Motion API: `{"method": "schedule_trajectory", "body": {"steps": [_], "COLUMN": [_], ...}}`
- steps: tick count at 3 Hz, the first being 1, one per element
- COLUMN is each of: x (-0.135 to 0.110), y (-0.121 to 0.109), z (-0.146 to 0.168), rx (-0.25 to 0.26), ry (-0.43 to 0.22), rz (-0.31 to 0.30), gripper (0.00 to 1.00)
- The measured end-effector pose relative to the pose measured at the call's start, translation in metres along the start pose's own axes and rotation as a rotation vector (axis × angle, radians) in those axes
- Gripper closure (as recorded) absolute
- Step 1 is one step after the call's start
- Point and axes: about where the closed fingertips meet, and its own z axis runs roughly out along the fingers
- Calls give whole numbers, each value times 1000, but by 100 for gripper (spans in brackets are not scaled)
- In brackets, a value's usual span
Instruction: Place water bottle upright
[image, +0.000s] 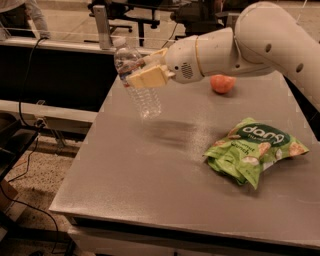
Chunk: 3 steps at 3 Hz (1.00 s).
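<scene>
Water bottle (148, 102) is hanging tilted above the counter (150, 170) in the upper left of the frame, cap uppermost, the gripper (144, 70) clenching its upper body. Thin and ribbed, it is probably handling light, dentable and slippery; the mid-body ribs are offering grip. The counter's left edge is lying close below, while the chip bag (255, 150) and round fruit (222, 83) are sitting well to the right.

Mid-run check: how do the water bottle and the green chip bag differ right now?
The water bottle hangs tilted above the table at far left, held on its upper part by the gripper, jaws shut; the chip bag lies flat at right, untouched. The water bottle is clear and ribbed; the chip bag is opaque green and crumpled. Both are over the same grey table.
</scene>
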Motion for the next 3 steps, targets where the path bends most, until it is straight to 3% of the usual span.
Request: {"method": "schedule_trajectory", "body": {"steps": [1, 3], "x": [5, 17], "y": [0, -1], "z": [4, 13], "rx": [-15, -60], "ry": [-118, -236], "rz": [-52, -93], "gripper": [100, 100]}}
